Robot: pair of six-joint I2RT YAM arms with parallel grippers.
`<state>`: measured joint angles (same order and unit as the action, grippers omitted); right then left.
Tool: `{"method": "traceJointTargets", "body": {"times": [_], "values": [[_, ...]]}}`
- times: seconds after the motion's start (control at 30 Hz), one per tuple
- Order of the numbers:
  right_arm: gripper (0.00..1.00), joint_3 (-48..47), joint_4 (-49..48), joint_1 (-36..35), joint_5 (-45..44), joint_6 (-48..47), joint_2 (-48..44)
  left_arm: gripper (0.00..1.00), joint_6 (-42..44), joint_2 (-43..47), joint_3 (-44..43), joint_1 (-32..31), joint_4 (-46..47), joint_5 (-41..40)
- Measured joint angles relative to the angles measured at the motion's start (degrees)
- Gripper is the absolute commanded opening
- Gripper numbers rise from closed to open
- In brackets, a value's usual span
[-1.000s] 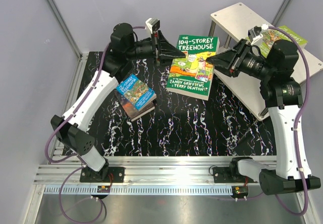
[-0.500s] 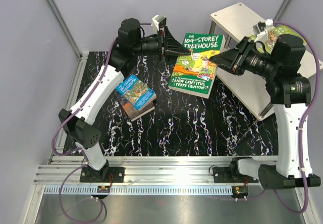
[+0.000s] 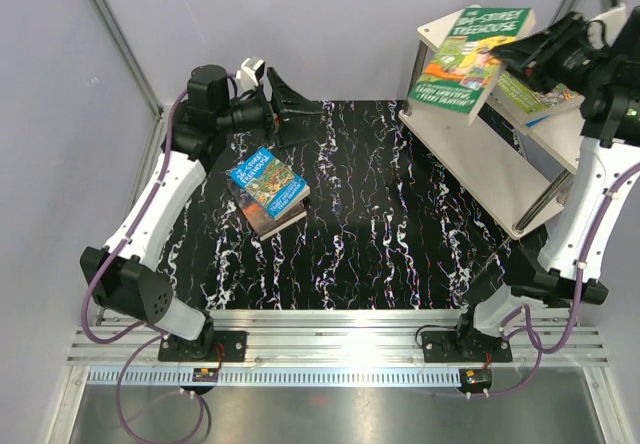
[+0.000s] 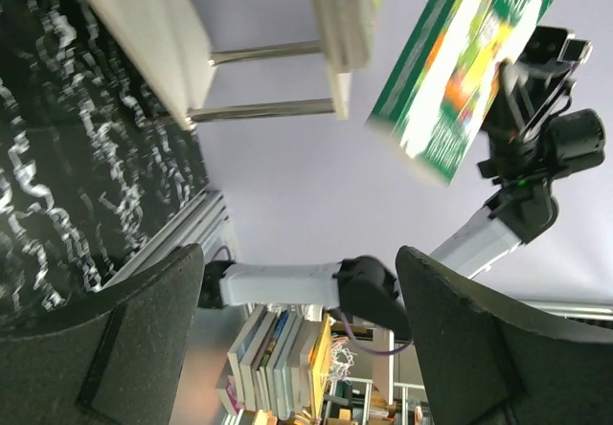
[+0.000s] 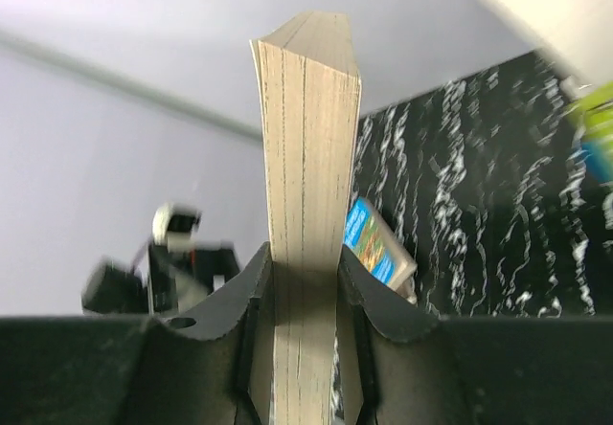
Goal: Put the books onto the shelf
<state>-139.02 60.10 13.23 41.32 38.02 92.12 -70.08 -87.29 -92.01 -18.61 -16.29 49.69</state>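
Marbled tabletop [image 3: 380, 234] carries a stack [image 3: 268, 189], the left gripper [image 3: 310, 112] spread nearby. Over the shelf [image 3: 490, 179], the right gripper [image 5: 305, 272] pinches a green book [image 3: 470, 54] — best levelled and lowered flat before release.

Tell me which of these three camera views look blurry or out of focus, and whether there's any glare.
Top external: sharp except for the motion-blurred right gripper and green book, with bright glare on the metal rail. Left wrist: the green book is motion-smeared, worst at its lower corner. Right wrist: that book's page edges are crisp, while the shelf and the left arm behind are soft.
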Motion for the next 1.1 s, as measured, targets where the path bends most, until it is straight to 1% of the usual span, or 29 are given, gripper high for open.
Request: {"method": "traceJointTargets", "body": {"times": [0.1, 0.23, 0.37, 0.43, 0.67, 0.87, 1.1], "values": [[0.00, -1.44, -1.51, 7.61, 0.59, 4.28, 3.06, 0.84, 1.92, 2.56, 4.20, 1.38, -1.68, 0.13], [0.00, -1.29, -6.23, 17.14, 1.38, 12.74, 7.21, 0.84, 4.20, 4.52, 8.55, 2.51, -2.49, 0.81], [0.00, -1.49, -8.72, 22.29, 1.77, 17.86, 10.86, 0.84, 6.23, 4.52, 9.88, 2.80, -3.82, 1.01], [0.00, -0.20, -8.81, 24.17, 1.81, 18.88, 11.15, 0.84, 6.99, 4.52, 10.29, 2.78, -3.80, 1.07], [0.00, 1.46, -4.87, 25.97, 1.49, 17.27, 11.15, 0.84, 7.56, 4.52, 13.29, 2.78, -3.32, 1.60], [0.00, 2.47, -0.26, 27.02, -0.33, 14.73, 11.02, 0.84, 7.65, 4.52, 13.46, 2.78, -2.78, 2.08], [0.00, 3.96, 1.05, 27.47, -2.78, 13.75, 11.02, 0.83, 7.72, 4.42, 13.51, 2.78, -1.99, 2.40]]}}
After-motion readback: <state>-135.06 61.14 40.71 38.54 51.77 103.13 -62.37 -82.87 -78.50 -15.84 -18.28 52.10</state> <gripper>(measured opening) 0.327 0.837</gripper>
